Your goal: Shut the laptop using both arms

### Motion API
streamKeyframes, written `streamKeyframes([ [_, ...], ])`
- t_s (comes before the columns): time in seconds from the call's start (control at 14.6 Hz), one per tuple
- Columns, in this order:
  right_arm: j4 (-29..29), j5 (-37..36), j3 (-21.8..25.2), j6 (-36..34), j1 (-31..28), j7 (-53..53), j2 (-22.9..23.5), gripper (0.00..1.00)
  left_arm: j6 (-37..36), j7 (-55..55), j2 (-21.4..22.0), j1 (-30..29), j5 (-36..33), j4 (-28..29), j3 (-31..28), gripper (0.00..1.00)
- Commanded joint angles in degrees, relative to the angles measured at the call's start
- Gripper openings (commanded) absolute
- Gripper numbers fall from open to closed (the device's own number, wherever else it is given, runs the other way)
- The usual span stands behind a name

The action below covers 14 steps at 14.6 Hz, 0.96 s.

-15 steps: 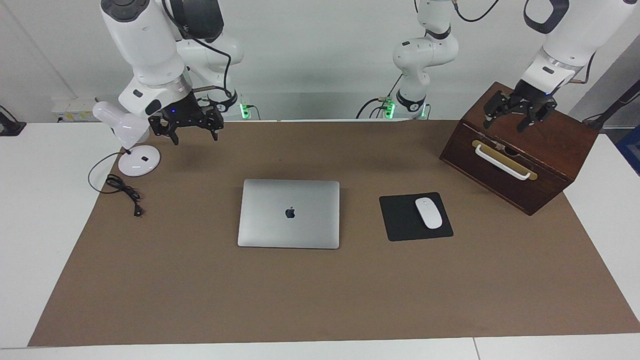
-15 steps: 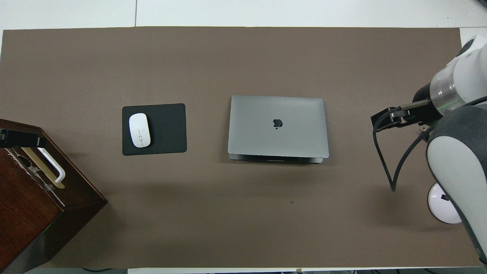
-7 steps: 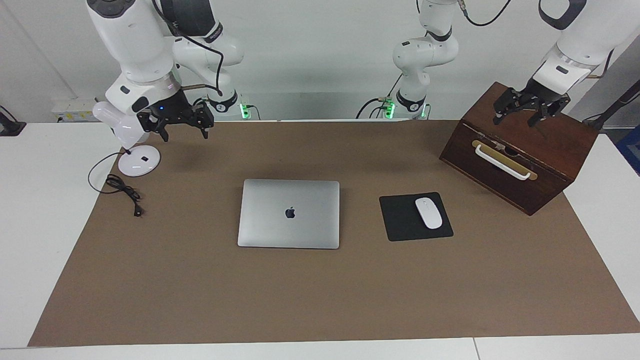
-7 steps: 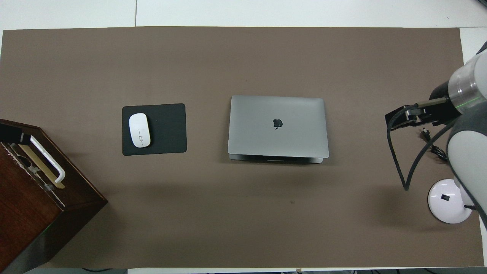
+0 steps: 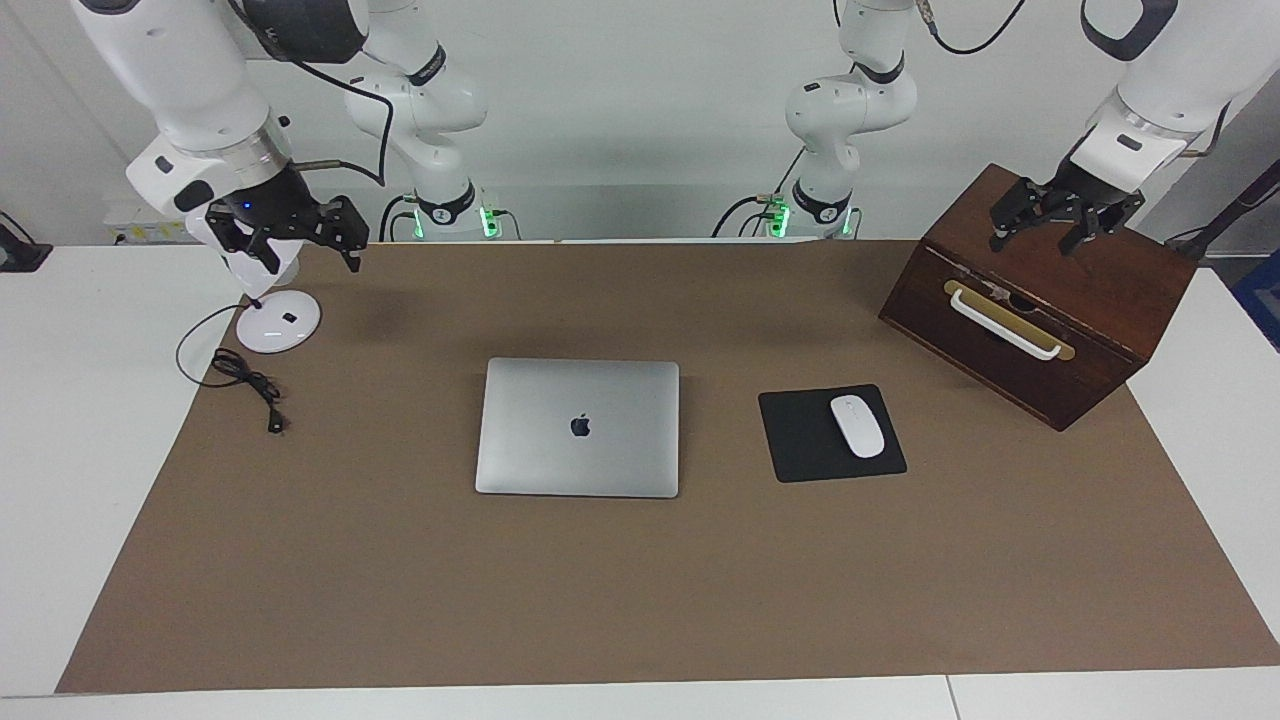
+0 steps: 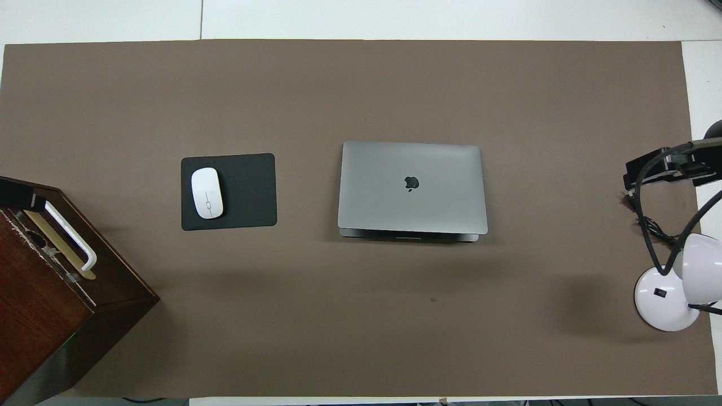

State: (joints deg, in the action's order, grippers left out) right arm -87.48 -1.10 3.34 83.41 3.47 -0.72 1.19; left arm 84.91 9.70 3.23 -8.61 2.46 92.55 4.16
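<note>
The silver-grey laptop [image 5: 577, 427] lies in the middle of the brown mat with its lid slightly open and the apple logo facing up; it also shows in the overhead view [image 6: 412, 186]. My right gripper [image 5: 290, 232] is open and empty. It hangs in the air over the white desk lamp at the right arm's end of the table, well away from the laptop. My left gripper [image 5: 1065, 215] is open and empty. It hangs over the top of the wooden box at the left arm's end.
A white mouse [image 5: 857, 426] sits on a black mouse pad [image 5: 795, 445] beside the laptop, toward the left arm's end. A dark wooden box [image 5: 1040, 310] with a white handle stands past it. The white lamp [image 5: 278, 323] and its black cable [image 5: 245, 380] lie at the right arm's end.
My right gripper has drawn back from the mat toward the right arm's end, now over the lamp. My left gripper has risen slightly over the box. The laptop has not moved.
</note>
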Motion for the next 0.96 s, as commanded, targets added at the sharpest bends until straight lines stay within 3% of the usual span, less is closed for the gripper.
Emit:
streamKeyframes([
  [0.0,1.0,0.3,0.3,-0.8,0.3,-0.9,0.0,1.0,-1.4,-0.8,-1.0,-0.5,-1.5,-2.0,0.6,1.0],
  [0.89,1.1,0.1,0.1,0.5,0.3,-0.9,0.0,1.0,-1.4,-1.0,-0.9,-0.4,-1.4,-2.0,0.6,1.0],
])
